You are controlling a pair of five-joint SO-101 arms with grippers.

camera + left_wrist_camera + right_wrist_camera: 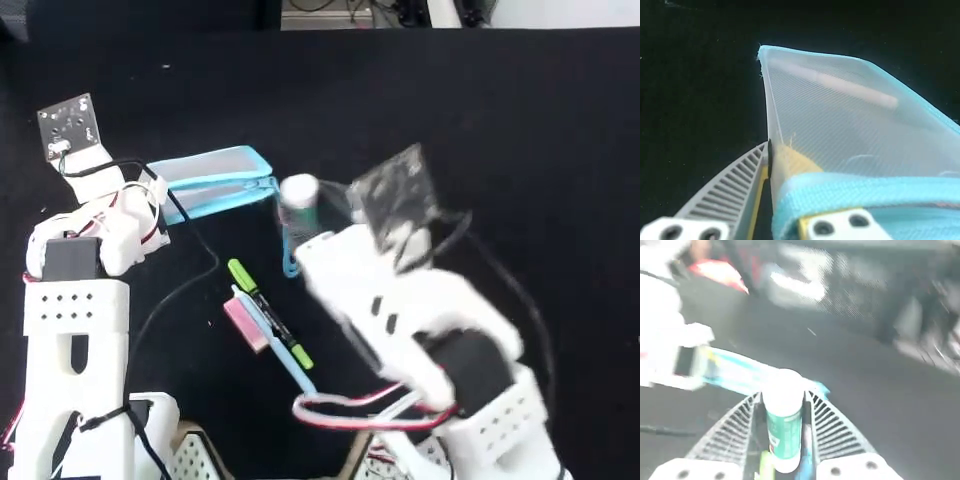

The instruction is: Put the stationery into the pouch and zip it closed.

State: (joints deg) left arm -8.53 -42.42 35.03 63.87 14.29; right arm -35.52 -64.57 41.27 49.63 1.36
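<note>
Two arms work over the black table (480, 120). The left gripper (160, 192) is clenched on one end of the pouch (215, 178), a pale blue mesh bag with a turquoise zip band that lies towards the table's far left. In the left wrist view its fingers (735, 190) pinch the pouch's edge, and a slim white stick (840, 86) shows through the mesh; whether it lies inside or under the bag cannot be told.

The right gripper (298, 228) grasps a glue stick (298, 198) with a white cap and a green body, holding it just beside the pouch's other end, the one away from the left gripper. In the right wrist view the glue stick sits between the two ribbed fingers (832, 422), cap pointing forward, with the pouch lying across just beyond it.

Nearer the table's front edge, between the two arms, three pieces of stationery lie together: a green highlighter (243, 277), a light blue pen (292, 368) alongside it, and a pink eraser (245, 325) touching the pen's side.
</note>
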